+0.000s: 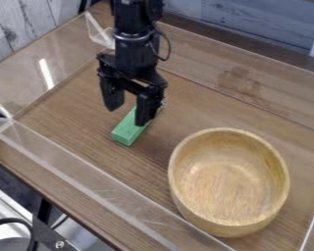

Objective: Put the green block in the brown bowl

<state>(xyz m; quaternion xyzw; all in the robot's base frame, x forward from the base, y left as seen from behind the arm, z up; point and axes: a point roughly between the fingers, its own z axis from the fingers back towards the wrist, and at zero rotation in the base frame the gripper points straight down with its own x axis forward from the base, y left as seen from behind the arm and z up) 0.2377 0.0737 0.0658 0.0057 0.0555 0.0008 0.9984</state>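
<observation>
Gripper [130, 96] found over the far end of the block [130, 128], jaws spread apart, nothing pinched between them; contact with the block cannot be determined from this view; block lies flat on the table [68, 116], its far end partly hidden by the gripper; bowl [230, 182] sits apart from the block, toward four o'clock of it; bowl is upright, its visible interior bare; clear container [106, 32] stands toward eleven o'clock of the block, partly behind the arm [137, 20].
</observation>
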